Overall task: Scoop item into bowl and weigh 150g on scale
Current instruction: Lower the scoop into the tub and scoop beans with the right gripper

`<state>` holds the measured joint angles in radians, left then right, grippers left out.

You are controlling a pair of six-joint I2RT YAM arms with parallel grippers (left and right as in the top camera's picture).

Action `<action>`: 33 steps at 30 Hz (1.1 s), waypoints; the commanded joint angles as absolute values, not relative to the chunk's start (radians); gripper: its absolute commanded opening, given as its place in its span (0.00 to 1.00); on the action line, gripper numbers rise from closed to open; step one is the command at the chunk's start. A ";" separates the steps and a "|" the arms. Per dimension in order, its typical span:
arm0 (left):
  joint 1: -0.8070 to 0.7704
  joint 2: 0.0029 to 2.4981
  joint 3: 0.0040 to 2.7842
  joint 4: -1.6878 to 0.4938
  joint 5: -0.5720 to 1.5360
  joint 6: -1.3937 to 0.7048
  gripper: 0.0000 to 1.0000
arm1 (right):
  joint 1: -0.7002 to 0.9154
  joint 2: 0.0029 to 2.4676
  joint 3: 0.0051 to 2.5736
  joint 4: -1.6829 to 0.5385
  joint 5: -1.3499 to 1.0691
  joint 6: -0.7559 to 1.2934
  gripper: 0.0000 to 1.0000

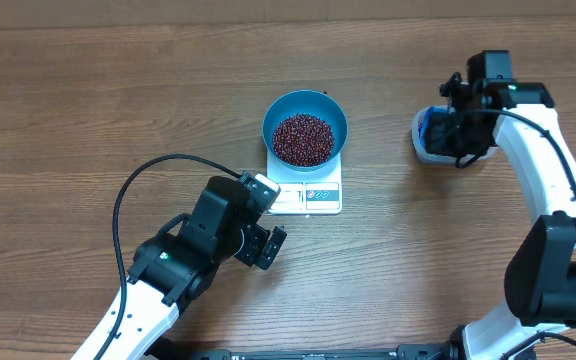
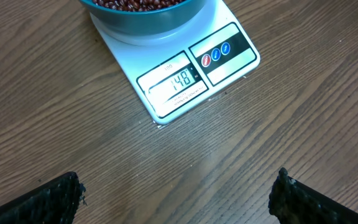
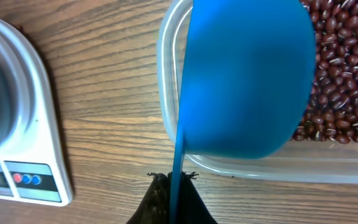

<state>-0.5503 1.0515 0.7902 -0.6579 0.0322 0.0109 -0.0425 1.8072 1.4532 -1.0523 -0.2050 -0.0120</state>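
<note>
Blue bowl (image 1: 334,118) of beans (image 1: 303,138) on scale (image 1: 308,197), display seemingly 148 | right gripper (image 3: 174,186) pinching scoop (image 3: 247,74) over tub (image 3: 164,93), likely for top-up | left gripper (image 2: 178,180) spread, idle

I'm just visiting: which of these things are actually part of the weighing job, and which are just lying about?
Part of the job: blue bowl, beans, white scale, blue scoop, clear tub.
Just lying about: nothing I can see, only the wooden table and the arm's black cable.
</note>
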 commanded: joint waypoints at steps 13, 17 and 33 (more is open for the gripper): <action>-0.555 1.059 0.788 -0.657 0.025 0.023 1.00 | -0.104 1.799 1.499 -1.058 -0.103 -0.025 0.04; -0.555 1.059 0.788 -0.657 0.025 0.023 1.00 | -0.104 1.799 1.542 -1.080 -0.019 -0.004 0.04; -0.555 1.059 0.788 -0.657 0.025 0.023 1.00 | -0.101 1.802 1.566 -1.132 0.142 -0.009 0.04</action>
<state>-0.5503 1.0515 0.7902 -0.6579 0.0322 0.0109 -0.1028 1.8072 1.5635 -1.1309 0.1020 -0.0139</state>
